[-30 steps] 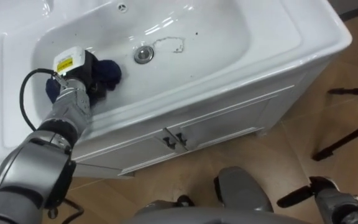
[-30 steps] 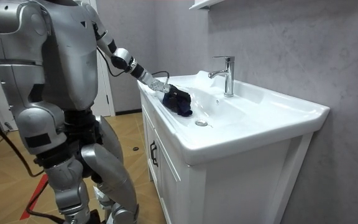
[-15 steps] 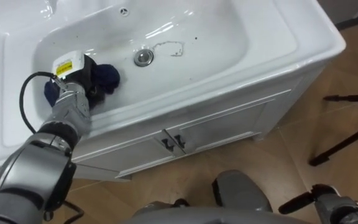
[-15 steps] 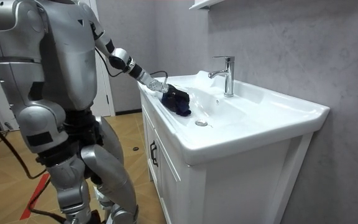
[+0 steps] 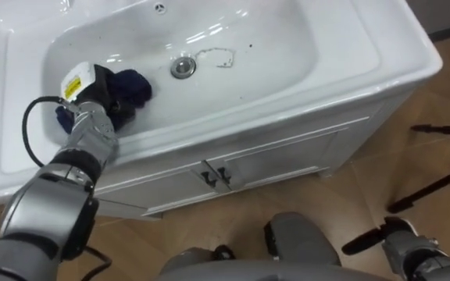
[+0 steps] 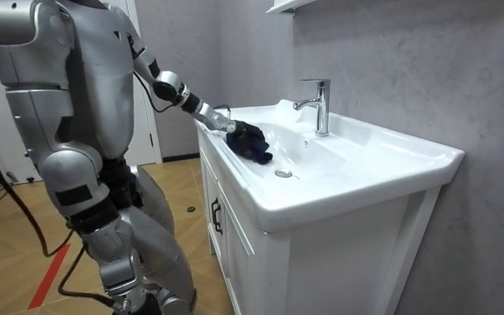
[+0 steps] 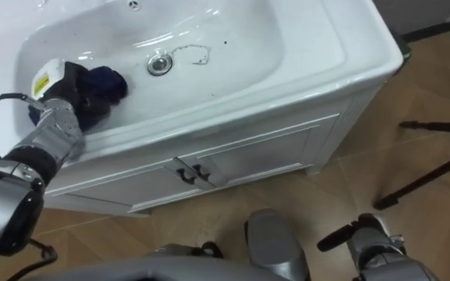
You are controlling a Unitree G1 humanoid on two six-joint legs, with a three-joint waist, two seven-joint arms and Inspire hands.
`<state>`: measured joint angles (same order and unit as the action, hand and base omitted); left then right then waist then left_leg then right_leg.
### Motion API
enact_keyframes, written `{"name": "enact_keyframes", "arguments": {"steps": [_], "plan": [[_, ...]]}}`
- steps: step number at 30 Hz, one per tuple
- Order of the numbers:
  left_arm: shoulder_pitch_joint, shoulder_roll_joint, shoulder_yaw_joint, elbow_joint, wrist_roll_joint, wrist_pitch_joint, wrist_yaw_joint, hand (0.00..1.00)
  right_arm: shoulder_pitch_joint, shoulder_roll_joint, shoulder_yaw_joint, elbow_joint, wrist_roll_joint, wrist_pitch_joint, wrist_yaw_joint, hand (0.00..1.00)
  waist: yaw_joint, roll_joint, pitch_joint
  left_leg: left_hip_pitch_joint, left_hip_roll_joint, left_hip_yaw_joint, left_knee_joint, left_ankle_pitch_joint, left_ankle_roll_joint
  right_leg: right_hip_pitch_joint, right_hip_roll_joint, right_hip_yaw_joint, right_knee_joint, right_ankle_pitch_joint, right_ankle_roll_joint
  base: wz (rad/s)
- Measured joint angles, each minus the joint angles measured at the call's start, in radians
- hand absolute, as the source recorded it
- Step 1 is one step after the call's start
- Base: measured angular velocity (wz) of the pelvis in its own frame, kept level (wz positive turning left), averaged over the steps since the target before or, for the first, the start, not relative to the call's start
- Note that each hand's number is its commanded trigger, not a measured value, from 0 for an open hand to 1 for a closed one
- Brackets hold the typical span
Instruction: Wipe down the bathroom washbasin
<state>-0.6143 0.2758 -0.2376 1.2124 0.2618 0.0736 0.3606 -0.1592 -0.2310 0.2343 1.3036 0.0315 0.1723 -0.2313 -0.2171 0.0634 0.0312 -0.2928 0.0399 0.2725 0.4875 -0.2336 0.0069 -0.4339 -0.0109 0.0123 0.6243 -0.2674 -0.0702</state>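
Two hands show when you look down through the left eye view. Your left hand (image 5: 100, 100) is in the white basin (image 5: 381, 55), at its left end. Its fingers are curled into a dark blue cloth (image 5: 133, 86), and the bunched cloth lies on the basin's sloping side. The round metal drain (image 5: 182, 67) is just to the right of the cloth, with a thin little chain (image 5: 213, 56) beside it. Your right hand (image 5: 408, 251) hangs low at the bottom right, over the wood floor (image 5: 366, 195), and you cannot tell how open it is. Below the basin are white cabinet doors (image 5: 287, 152) with two dark handles (image 5: 216, 178). Black stand legs (image 5: 436, 183) rest on the floor at the right.

From the room view, you stand at the cabinet's front, on the room view's left, with your left arm held out over the basin. The cloth sits near the rim by your hand. A shiny tap (image 6: 319, 105) stands at the back, against a grey wall (image 6: 409, 61). A white shelf (image 6: 291, 5) is high up.

From the right eye view, the cloth is bunched against your left hand, left of the drain.
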Motion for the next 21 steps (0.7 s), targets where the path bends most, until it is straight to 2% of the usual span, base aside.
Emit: {"name": "enact_keyframes", "arguments": {"steps": [1, 2, 3, 6, 9, 10, 11, 12, 18, 21], "plan": [[-0.008, -0.002, 0.000, 0.000, -0.015, 0.000, 0.000, 1.00, 0.000, 0.000, 0.000, -0.005, 0.001, -0.002, 0.000, 0.00, -0.001, 0.000, 0.0009, -0.008, 0.001, 0.000, 0.002, 0.000, 0.000, -0.006, 0.000, -0.001, 0.000, 0.000, -0.001, 0.05], [-0.027, -0.006, -0.002, 0.000, -0.045, 0.000, 0.000, 1.00, 0.001, 0.000, 0.002, -0.019, 0.003, -0.005, -0.003, 0.00, -0.002, 0.001, 0.0085, -0.024, 0.003, -0.002, 0.015, 0.000, 0.000, -0.016, 0.001, -0.003, 0.000, 0.004, 0.000, 0.05], [-0.036, -0.009, -0.002, 0.000, -0.064, 0.000, -0.001, 1.00, 0.000, 0.000, 0.005, -0.023, 0.003, -0.008, -0.007, 0.00, -0.004, 0.002, 0.0099, -0.034, 0.004, -0.003, 0.020, -0.001, 0.001, -0.023, 0.001, -0.004, 0.002, 0.006, 0.001, 0.08], [-0.092, -0.023, -0.002, 0.006, -0.159, -0.001, -0.004, 1.00, -0.019, 0.002, 0.018, -0.030, -0.006, -0.011, -0.013, 0.00, -0.024, 0.007, 0.0213, -0.090, 0.005, -0.016, 0.059, -0.007, 0.012, -0.066, -0.003, -0.016, 0.019, 0.010, 0.005, 0.12], [-0.127, -0.026, -0.006, 0.006, -0.232, -0.001, -0.011, 1.00, -0.031, 0.003, 0.030, -0.035, -0.039, -0.019, -0.020, 0.00, -0.044, 0.010, 0.0260, -0.122, 0.007, -0.014, 0.081, -0.015, 0.022, -0.093, -0.009, -0.022, 0.035, 0.012, 0.007, 0.03], [-0.138, -0.028, -0.015, 0.005, -0.260, -0.002, -0.009, 1.00, -0.035, 0.000, 0.046, -0.040, -0.046, -0.018, -0.020, 0.00, -0.053, 0.010, 0.0295, -0.141, 0.018, -0.014, 0.089, -0.021, 0.026, -0.107, -0.009, -0.025, 0.042, 0.012, 0.008, 0.00], [-0.155, -0.029, -0.023, 0.004, -0.274, -0.008, -0.007, 1.00, -0.035, -0.001, 0.061, -0.055, -0.054, -0.019, -0.021, 0.00, -0.055, 0.016, 0.0304, -0.155, 0.019, -0.015, 0.101, -0.028, 0.027, -0.123, -0.013, -0.028, 0.054, 0.013, 0.008, 0.00], [-0.162, -0.030, -0.028, 0.004, -0.276, -0.011, -0.005, 1.00, -0.035, -0.001, 0.064, -0.060, -0.060, -0.020, -0.021, 0.00, -0.057, 0.014, 0.0336, -0.159, 0.017, -0.012, 0.103, -0.032, 0.028, -0.130, -0.019, -0.031, 0.061, 0.013, 0.008, 0.00], [-0.182, -0.052, -0.059, -0.006, -0.325, -0.037, 0.000, 1.00, -0.034, 0.005, 0.099, -0.065, -0.094, -0.032, -0.020, 0.00, -0.085, 0.017, 0.0376, -0.187, 0.018, -0.011, 0.132, -0.046, 0.030, -0.152, -0.026, -0.041, 0.088, 0.009, 0.007, 0.03], [-0.188, -0.073, -0.085, -0.014, -0.339, -0.055, -0.001, 1.00, -0.035, 0.005, 0.099, -0.065, -0.094, -0.042, -0.020, 0.00, -0.092, 0.016, 0.0381, -0.187, 0.018, -0.009, 0.129, -0.047, 0.029, -0.154, -0.025, -0.038, 0.087, 0.008, 0.005, 0.00]]}}
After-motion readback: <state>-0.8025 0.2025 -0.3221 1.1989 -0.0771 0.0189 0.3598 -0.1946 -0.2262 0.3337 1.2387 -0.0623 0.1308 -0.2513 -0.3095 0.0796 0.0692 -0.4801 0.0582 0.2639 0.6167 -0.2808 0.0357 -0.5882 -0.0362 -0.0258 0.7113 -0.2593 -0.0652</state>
